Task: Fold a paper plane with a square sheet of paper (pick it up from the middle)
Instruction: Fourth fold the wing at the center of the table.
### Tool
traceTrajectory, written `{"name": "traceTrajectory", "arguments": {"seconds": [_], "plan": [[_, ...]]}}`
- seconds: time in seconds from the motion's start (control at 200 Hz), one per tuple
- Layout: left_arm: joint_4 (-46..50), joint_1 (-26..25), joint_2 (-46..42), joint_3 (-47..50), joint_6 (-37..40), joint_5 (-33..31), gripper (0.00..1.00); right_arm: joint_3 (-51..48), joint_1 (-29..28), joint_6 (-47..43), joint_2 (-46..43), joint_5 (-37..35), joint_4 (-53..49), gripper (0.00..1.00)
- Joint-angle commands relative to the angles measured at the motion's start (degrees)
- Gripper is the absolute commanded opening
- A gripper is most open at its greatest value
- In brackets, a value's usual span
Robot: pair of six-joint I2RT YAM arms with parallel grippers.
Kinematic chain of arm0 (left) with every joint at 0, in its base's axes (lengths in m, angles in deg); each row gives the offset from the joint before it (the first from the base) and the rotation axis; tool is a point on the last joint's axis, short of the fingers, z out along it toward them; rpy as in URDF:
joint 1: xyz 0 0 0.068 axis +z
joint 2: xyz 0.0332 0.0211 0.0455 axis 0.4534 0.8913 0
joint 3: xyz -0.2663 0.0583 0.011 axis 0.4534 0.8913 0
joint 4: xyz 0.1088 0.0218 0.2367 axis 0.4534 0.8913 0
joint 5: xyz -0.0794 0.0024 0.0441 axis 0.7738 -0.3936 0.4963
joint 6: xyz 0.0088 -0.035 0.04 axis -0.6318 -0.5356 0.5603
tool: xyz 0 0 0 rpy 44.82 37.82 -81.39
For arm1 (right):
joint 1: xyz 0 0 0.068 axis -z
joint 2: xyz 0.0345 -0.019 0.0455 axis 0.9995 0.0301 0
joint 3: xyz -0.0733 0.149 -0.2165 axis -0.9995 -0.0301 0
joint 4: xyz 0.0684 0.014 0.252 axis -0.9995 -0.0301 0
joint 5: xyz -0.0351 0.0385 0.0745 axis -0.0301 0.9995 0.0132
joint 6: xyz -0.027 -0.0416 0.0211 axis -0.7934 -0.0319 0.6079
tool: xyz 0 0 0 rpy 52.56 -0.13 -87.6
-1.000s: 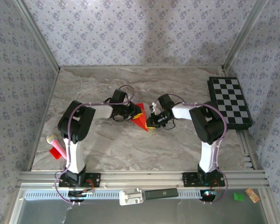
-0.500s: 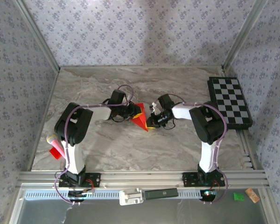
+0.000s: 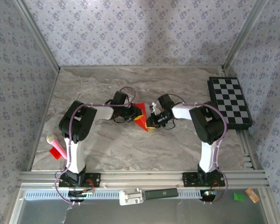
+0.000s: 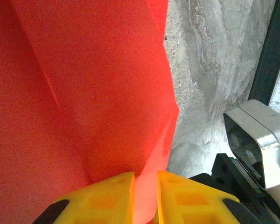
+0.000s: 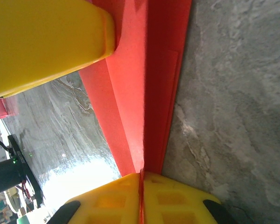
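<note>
A creased, bright red sheet of paper (image 3: 140, 115) sits at the middle of the marble-patterned bench (image 3: 130, 149), reached from both sides — left hand (image 4: 145, 183) narrow on one edge, right hand (image 5: 141, 179) clamped on a fold. Opposing pulls could tear it. Wrist views reveal each gripper; the overhead view places the paper between the arms.

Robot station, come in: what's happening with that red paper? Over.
Left gripper: jaws slightly open at the folded red paper. Right gripper: jaws shut on it. Paper creased, between the two arms. Chequered board far right, not in the way.
</note>
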Motion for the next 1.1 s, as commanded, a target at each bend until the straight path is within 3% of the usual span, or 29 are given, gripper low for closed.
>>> {"name": "traceTrajectory", "arguments": {"seconds": [0.0,0.41,0.735,0.864,1.094], "plan": [[2.4,-0.4,1.0,-1.7,1.2,-0.3,0.19,-1.9,0.5,-1.2,1.7,-6.7,-4.3,0.12],[9.1,-0.5,2.8,-3.9,2.3,-2.0,0.19,-1.6,0.7,-0.5,-0.7,-6.3,-4.7,0.16],[13.0,-0.5,4.2,-4.8,2.9,-3.3,0.18,-4.2,1.4,4.6,-9.4,-5.5,-0.9,0.30],[13.6,-0.5,4.3,-5.1,2.7,-3.6,0.17,-3.5,0.8,5.8,-11.1,-5.4,-0.2,0.28],[13.8,-0.4,4.9,-5.2,2.1,-3.2,0.17,0.1,-2.9,6.4,-9.5,-6.9,-1.3,0.16]]}}
